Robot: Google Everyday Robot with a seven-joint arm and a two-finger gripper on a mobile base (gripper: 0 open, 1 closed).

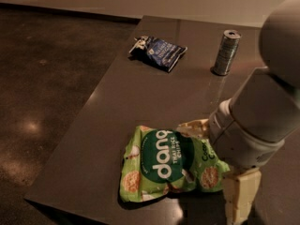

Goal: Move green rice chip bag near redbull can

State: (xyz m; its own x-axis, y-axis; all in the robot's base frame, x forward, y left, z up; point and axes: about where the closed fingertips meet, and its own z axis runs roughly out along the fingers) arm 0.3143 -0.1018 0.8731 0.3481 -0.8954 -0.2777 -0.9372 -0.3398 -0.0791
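Observation:
The green rice chip bag (164, 165) lies flat near the table's front edge, its "dang" lettering facing up. The redbull can (226, 52) stands upright at the back of the table, well beyond the bag. My gripper (213, 168) is at the bag's right end, low over the table. It is open, with one cream finger (193, 126) behind the bag's far right corner and the other finger (240, 198) in front of it. The bag's right edge lies between them. The wrist hides part of that edge.
A smaller dark blue snack bag (158, 52) lies at the back left of the dark grey table (140, 102). The table's left edge drops to a dark floor (42, 93). A pale wall runs behind the table.

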